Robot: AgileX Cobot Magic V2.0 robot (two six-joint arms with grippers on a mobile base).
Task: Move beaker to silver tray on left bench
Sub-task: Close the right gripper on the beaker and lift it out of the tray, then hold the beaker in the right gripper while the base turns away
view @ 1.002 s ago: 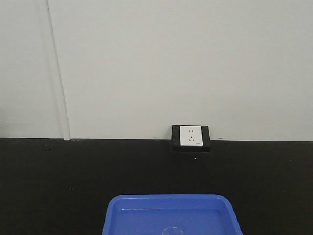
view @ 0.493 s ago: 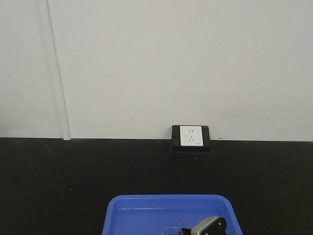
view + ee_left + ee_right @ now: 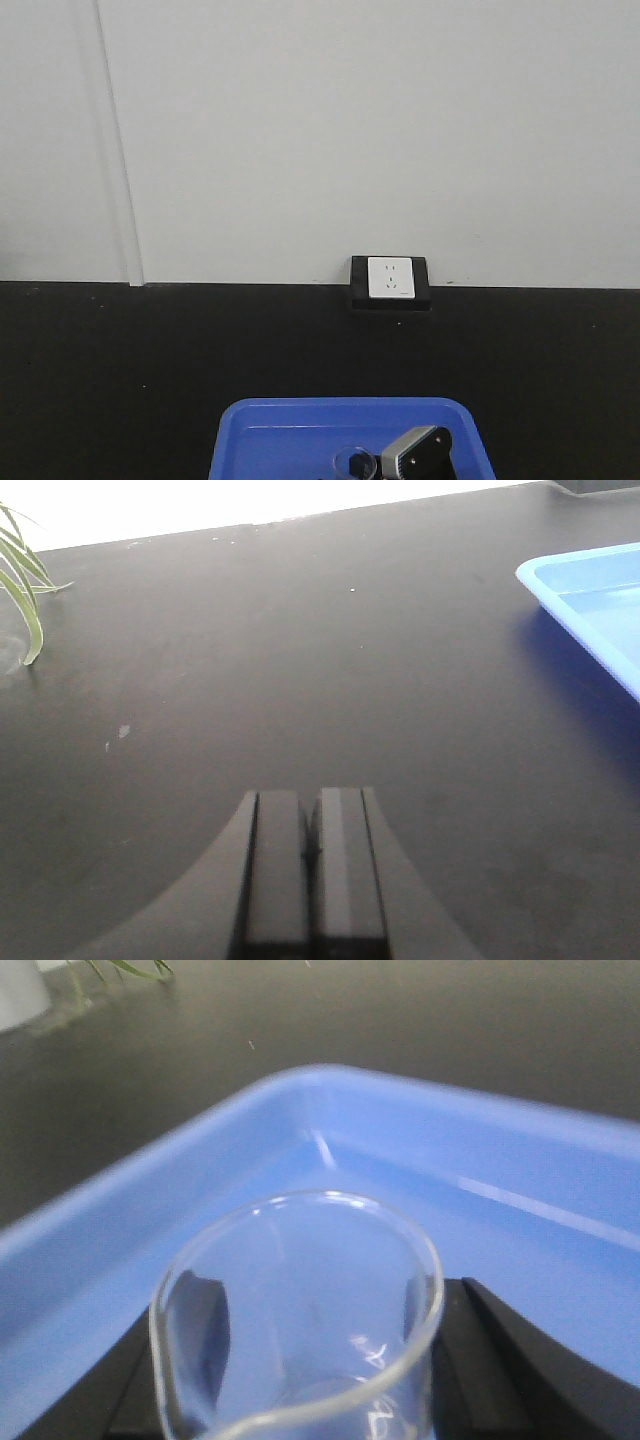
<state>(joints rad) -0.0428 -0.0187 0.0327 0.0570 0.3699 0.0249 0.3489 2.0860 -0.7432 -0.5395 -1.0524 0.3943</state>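
Note:
The beaker (image 3: pixel 300 1260), a small clear glass cylinder, stands between the black fingers of my right gripper (image 3: pixel 320 1335), which press on both its sides over the blue tray (image 3: pixel 520 1200). In the front view the beaker (image 3: pixel 352 463) shows at the bottom edge inside the blue tray (image 3: pixel 260 440), with my right wrist (image 3: pixel 415 452) just right of it. My left gripper (image 3: pixel 310 820) is shut and empty above the black worktop (image 3: pixel 300 660). The silver tray is out of view.
A corner of the blue tray (image 3: pixel 590 590) lies to the right of my left gripper. Green plant leaves (image 3: pixel 20 590) hang at the far left. A white wall socket (image 3: pixel 390 278) sits at the back of the bench.
My right gripper came into the front view from below and closed in beside the beaker. The beaker's rim now sits slightly higher in the blue tray.

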